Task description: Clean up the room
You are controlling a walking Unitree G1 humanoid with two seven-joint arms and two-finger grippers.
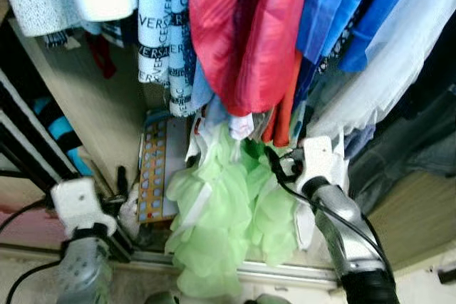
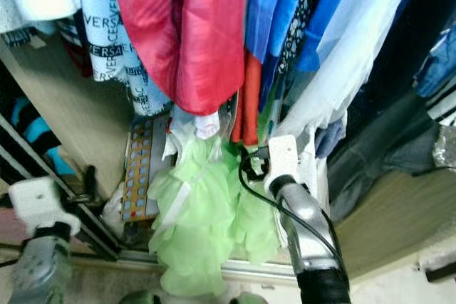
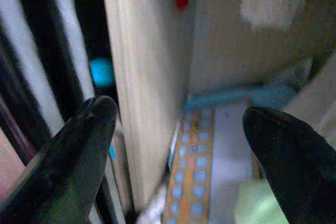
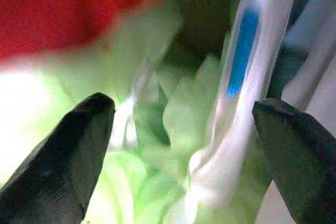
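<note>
While open, right pincer (image 4: 181, 156) faces green ruffles (image 4: 157, 145).

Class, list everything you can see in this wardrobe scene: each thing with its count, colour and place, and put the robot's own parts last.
Red garment: one, red, hanging centre.
Lettered garment: one, light blue with black print, hanging to the red one's left.
Blue garments: several, blue, hanging to its right.
Ruffled garment: one, pale green, low in the wardrobe.
Patterned board: one, orange with blue spots, leaning beside the green ruffles.
Left gripper: open, near the wardrobe's wooden panel.
Right gripper: open, at the green ruffles.
</note>
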